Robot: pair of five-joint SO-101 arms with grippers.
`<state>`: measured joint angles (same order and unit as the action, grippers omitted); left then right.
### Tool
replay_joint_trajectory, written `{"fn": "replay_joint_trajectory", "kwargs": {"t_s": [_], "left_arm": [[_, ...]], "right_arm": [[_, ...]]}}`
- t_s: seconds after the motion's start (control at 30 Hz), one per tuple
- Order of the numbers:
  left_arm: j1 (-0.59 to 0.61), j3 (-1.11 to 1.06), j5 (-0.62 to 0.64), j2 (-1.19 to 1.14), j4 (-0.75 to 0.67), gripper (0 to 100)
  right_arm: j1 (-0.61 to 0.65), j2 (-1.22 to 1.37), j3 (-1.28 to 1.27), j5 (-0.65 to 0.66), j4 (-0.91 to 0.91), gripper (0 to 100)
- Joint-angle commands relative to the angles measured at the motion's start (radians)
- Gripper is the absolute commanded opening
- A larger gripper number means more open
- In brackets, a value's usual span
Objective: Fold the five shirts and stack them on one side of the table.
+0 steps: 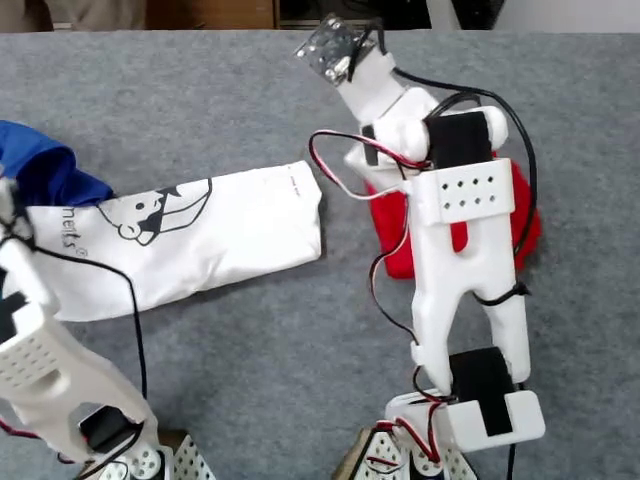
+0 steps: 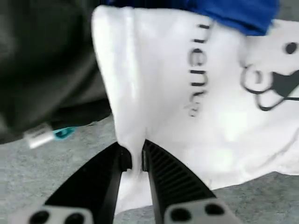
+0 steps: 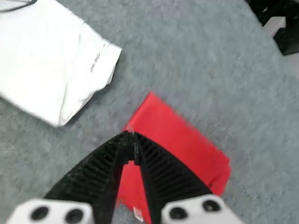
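1. In the high view, you have a table (image 1: pixel 200 100) covered in grey, felt-like cloth. The white shirt (image 1: pixel 230 235) lies flat on it as a long soft rectangle with a black cartoon print. A crumpled blue shirt (image 1: pixel 45 170) touches its far left end. The red shirt (image 1: pixel 395 235) lies just off the white shirt's right end, largely covered by the right arm (image 1: pixel 465 260), which is white moulded plastic with black motor blocks and loose red and black wires. The left arm (image 1: pixel 50 370), of the same plastic, stands at the white shirt's near left corner.

2. In the left wrist view, your left gripper (image 2: pixel 135 158) pinches a raised fold of the white shirt (image 2: pixel 187 93) between black ribbed jaws. The fabric is smooth and thin, with dark lettering beside the cartoon. The blue shirt (image 2: pixel 233 11) overlaps one edge of the white shirt. A dark garment (image 2: pixel 46 60) with a small label (image 2: pixel 37 136) lies against the white shirt's other side.

3. In the right wrist view, your right gripper (image 3: pixel 132 142) has its ribbed black jaws pressed together over the edge of the red shirt (image 3: pixel 182 140). No fabric is caught. The red shirt is a flat, crisp-edged folded rectangle, apart from the hemmed end of the white shirt (image 3: pixel 51 70).
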<state>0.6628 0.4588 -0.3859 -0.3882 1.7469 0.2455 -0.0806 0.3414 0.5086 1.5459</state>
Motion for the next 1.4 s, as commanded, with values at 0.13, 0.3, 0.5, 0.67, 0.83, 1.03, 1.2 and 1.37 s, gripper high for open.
{"fn": "replay_joint_trajectory", "kwargs": {"t_s": [0.13,0.3,0.5,0.67,0.83,1.03,1.2,1.37], "left_arm": [[-0.210,0.058,0.169,0.133,0.012,2],[-0.393,0.051,0.276,0.219,0.012,2],[-0.586,0.040,0.385,0.240,0.012,2],[-0.738,0.072,0.466,0.231,-0.006,2],[-0.873,0.066,0.542,0.228,-0.112,2],[-0.971,0.087,0.566,0.120,-0.170,2],[-0.982,0.089,0.583,0.007,-0.281,2],[-0.977,0.089,0.600,-0.044,-0.397,2]], "right_arm": [[-0.022,-0.053,-0.163,-0.006,-0.212,0.4],[-0.153,-0.061,-0.328,-0.015,-0.497,0.6],[-0.285,-0.051,-0.358,-0.146,-0.684,0.6],[-0.389,-0.061,-0.426,-0.140,-0.810,0.6],[-0.410,-0.061,-0.444,-0.146,-0.847,0.6],[-0.386,-0.061,-0.446,-0.143,-0.842,0.6],[-0.386,-0.061,-0.446,-0.144,-0.842,0.6],[-0.386,-0.061,-0.446,-0.140,-0.842,0.6]]}}
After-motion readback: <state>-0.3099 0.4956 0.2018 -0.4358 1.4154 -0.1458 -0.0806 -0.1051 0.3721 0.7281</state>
